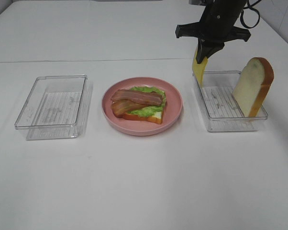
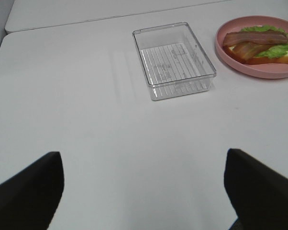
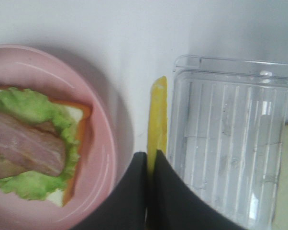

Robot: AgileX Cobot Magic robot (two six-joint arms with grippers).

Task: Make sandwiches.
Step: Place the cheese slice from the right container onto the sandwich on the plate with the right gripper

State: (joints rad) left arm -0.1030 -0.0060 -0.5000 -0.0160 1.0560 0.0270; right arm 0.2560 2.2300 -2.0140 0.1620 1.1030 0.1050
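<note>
Right gripper point(image 3: 150, 156) aloft, pinched on cheese slice point(image 3: 157, 115) — left gripper point(image 2: 144, 189) jaws spread

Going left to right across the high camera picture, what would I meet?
A clear tray → pink plate with the sandwich → cheese slice in the right gripper → bread slice.

The black right gripper point(image 1: 203, 56) covers the upper end of the thin yellow cheese slice point(image 1: 198, 72) it pinches; its arm point(image 1: 221, 14) runs off the high view's top edge. A green lettuce leaf point(image 1: 151, 111) and brown bacon strips point(image 1: 137, 97) hide most of the white bottom bread slice point(image 1: 145, 117). The left wrist view cuts the round pink plate point(image 2: 239, 64) at its edge, and of the left gripper point(image 2: 143, 158) only two dark tips show.
</note>
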